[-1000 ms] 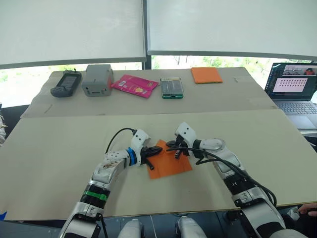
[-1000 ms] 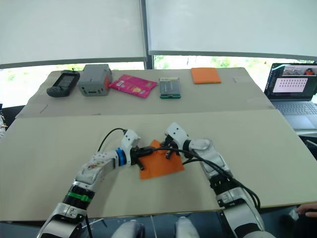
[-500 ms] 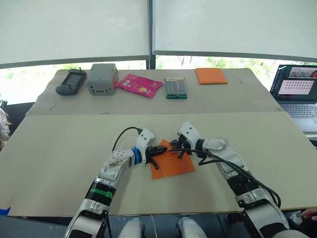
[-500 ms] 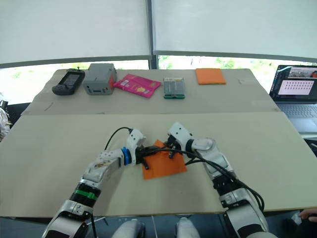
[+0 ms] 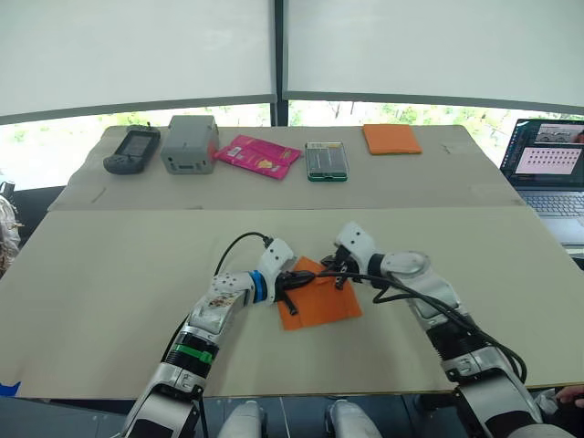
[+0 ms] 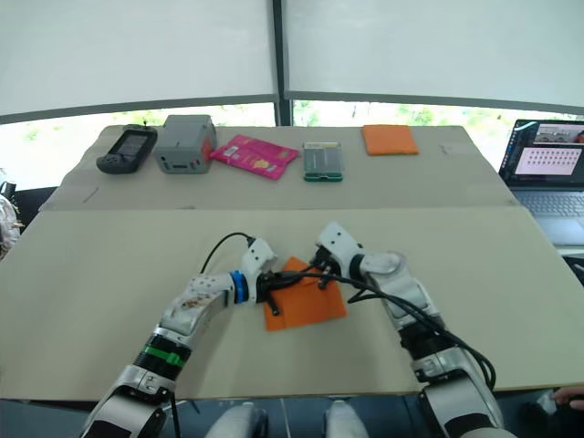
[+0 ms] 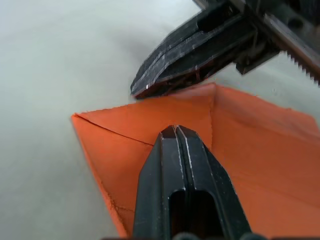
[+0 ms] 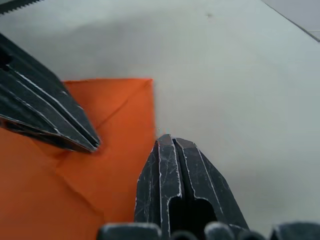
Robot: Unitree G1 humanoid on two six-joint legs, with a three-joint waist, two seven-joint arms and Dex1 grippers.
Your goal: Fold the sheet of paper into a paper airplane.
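Paper: thin, creased bright-orange sheet of paper point(image 5: 317, 295), flat on the beige tabletop point(image 5: 109, 301); light, floppy, likely to slide.
Hold: press beside the creases, lift a corner.
Left gripper point(image 7: 175, 134): clenched, tip on the folded corner.
Right gripper point(image 8: 165, 145): clenched, empty, at the paper's edge.

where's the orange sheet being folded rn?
Head views: the sheet of paper lies on the near table, centred, between the left gripper and right gripper, both on its far corner.

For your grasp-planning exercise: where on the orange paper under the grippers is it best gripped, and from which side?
Probably the near edge of the paper, coming from the robot's side. That edge lies bare on the table, while both shut grippers, left and right, crowd the far folded corner. Flat paper likely needs sliding up before pinching.
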